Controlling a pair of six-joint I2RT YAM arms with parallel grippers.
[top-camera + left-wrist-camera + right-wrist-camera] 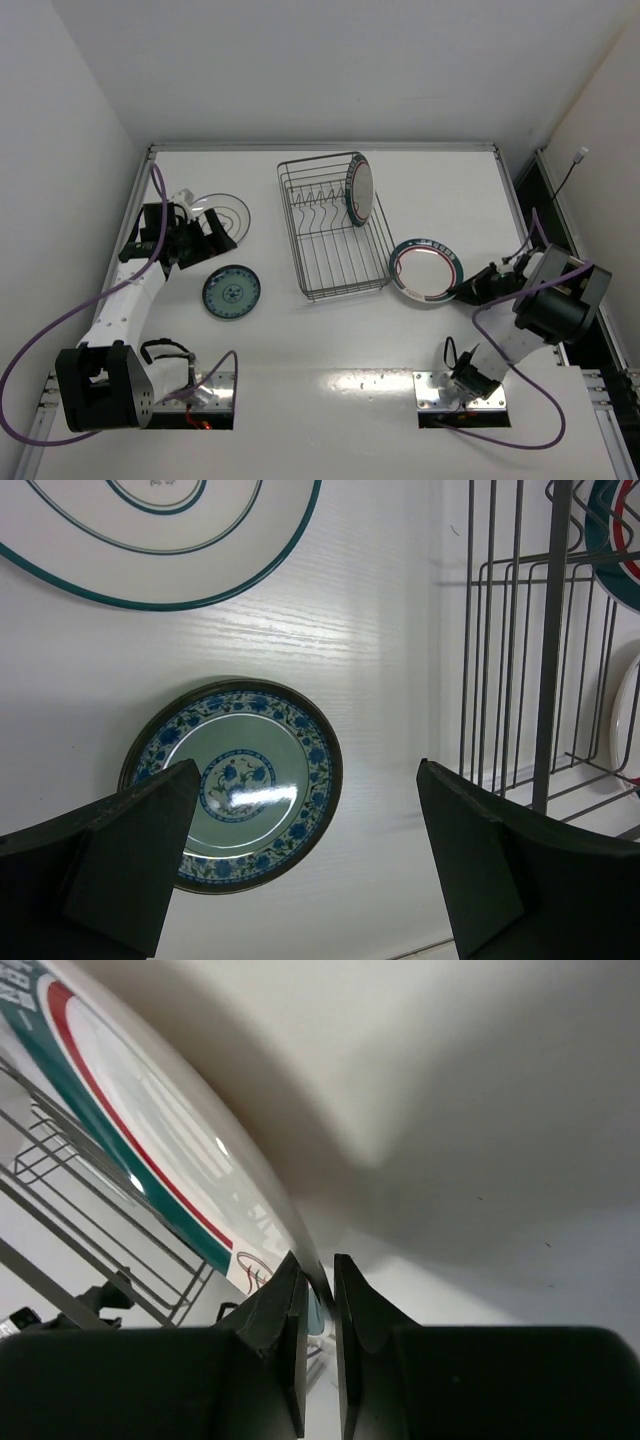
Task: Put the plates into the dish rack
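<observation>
Contact on the right: your right hand (318, 1268) is pinching the rim of a round white plate with dark green and red rim rings (427, 270), just beside the right side of the grey wire dish rack (330, 272). A second such plate (359, 190) stands upright at the rack's far end. Your left hand (305, 780) hangs spread close to the white plate (228, 212) with thin green rings and the small teal-patterned plate (240, 780), both flat on the white tabletop (330, 340).

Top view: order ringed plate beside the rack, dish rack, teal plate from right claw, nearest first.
1. Ringed plate, right of the rack, rim in the right claw.
2. Dish rack, centre.
3. Teal plate, left of the rack.
</observation>
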